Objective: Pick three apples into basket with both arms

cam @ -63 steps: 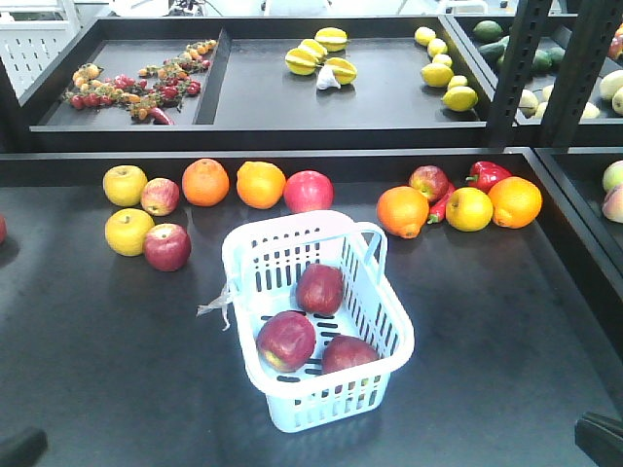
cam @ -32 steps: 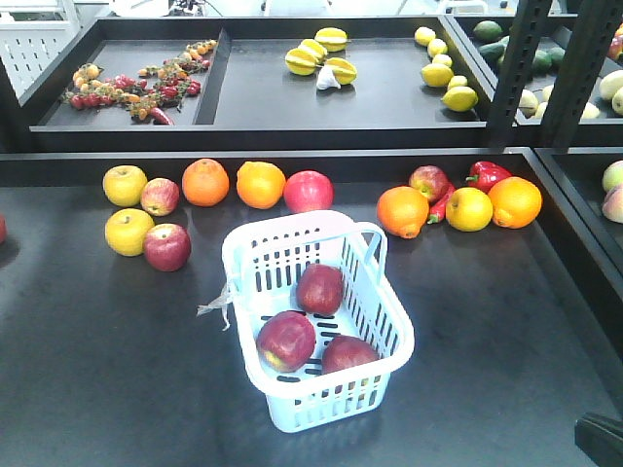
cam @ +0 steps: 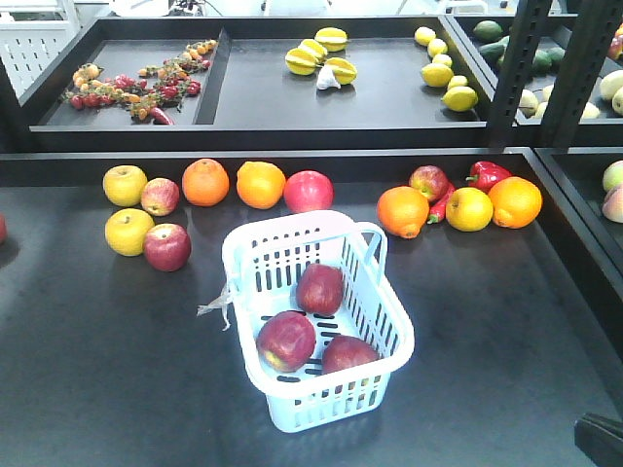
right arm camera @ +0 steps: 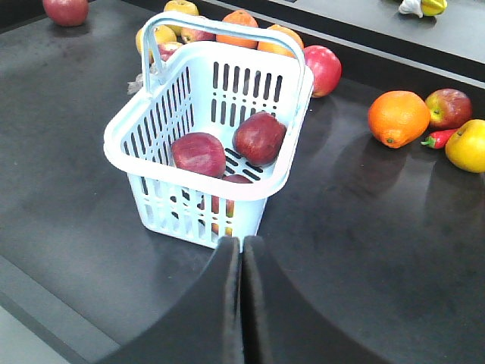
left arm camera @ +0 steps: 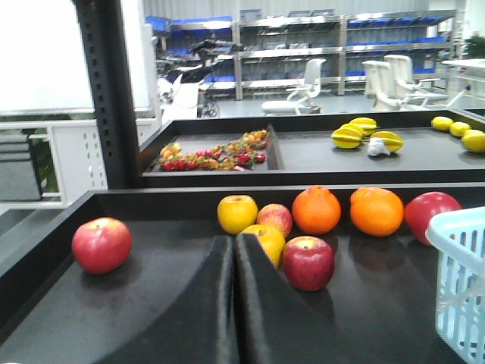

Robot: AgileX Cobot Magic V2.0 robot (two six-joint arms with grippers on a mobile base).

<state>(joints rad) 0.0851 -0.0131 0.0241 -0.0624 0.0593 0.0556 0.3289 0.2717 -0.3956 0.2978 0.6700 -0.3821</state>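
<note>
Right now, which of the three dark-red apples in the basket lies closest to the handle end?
The single apple at mid-basket, nearest the hoop handle. The other two lie side by side at the near end.

- Basket (left arm camera: 464,284): left wrist view, cut off by right edge; only one corner shows.
- Third apple (right arm camera: 227,203): right wrist view, mostly hidden behind basket wall.
- Right arm (cam: 599,438): front view, dark fragment only, cropped at lower right corner.
- Red fruit (cam: 2,229): front view, sliver at left edge; kind unclear.
- Small mixed produce (cam: 136,86): too small to identify.
</note>
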